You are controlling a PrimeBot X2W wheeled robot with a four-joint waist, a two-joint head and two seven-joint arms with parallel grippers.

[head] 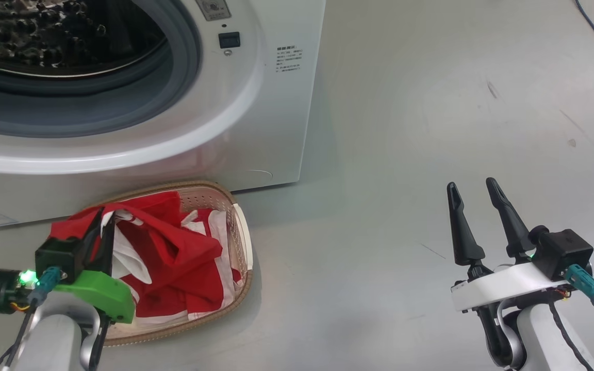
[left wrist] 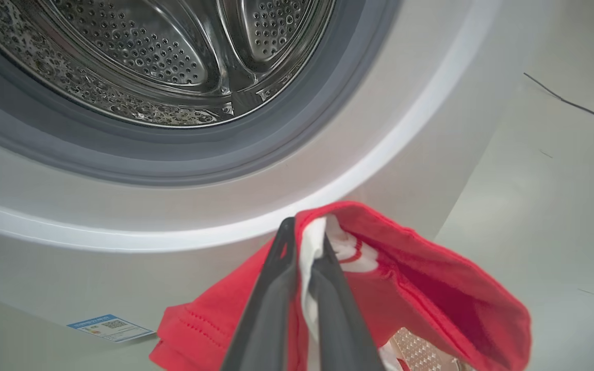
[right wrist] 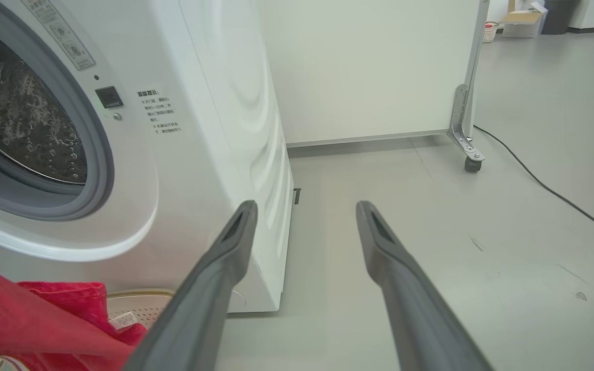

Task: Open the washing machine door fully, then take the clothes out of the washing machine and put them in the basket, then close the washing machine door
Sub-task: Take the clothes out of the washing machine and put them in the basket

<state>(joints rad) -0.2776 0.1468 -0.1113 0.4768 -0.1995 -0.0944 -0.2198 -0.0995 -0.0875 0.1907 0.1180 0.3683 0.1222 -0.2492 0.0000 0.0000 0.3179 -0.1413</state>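
I find the clothes [head: 183, 257] heaped in the basket [head: 209, 186], one white-trimmed fold clamped tight in my left gripper [head: 105, 219], with the washing machine [head: 276, 103] standing just ahead of it. My right gripper [head: 472, 184] is spread and empty, the basket well off to its left.

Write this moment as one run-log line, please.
left fingers: shut on clothes | clothes: lying in basket | right fingers: open, empty | drum: looks empty
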